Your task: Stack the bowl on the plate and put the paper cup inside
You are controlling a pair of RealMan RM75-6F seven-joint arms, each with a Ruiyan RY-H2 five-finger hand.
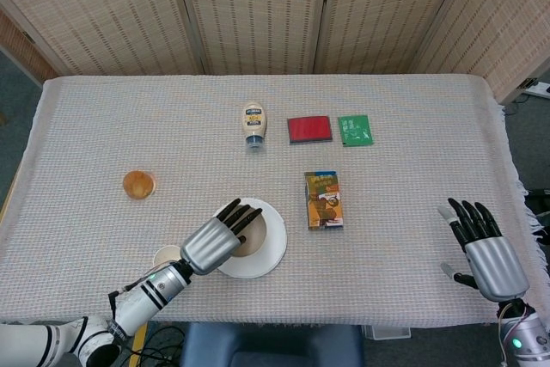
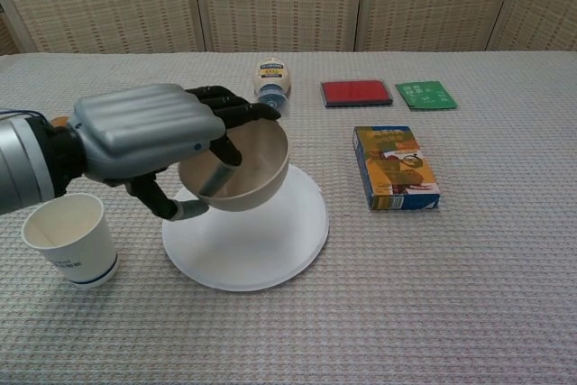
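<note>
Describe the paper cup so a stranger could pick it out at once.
Start at the white plate near the table's front edge. Just to its left, below the left hand holding the bowl, stands the paper cup. It is the only upright, open-topped white cup with nothing in it.

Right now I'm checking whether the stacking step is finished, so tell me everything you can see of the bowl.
The bowl is small, round and beige with a smooth, plain inside, and it holds nothing. The left hand grips it by the rim, with dark fingers inside and the thumb under its outer wall. It is tilted, its mouth turned toward the camera in the chest view, and held over the white plate. In that view it looks lifted off the plate, not resting on it. The paper cup stands apart, beside the plate.
</note>
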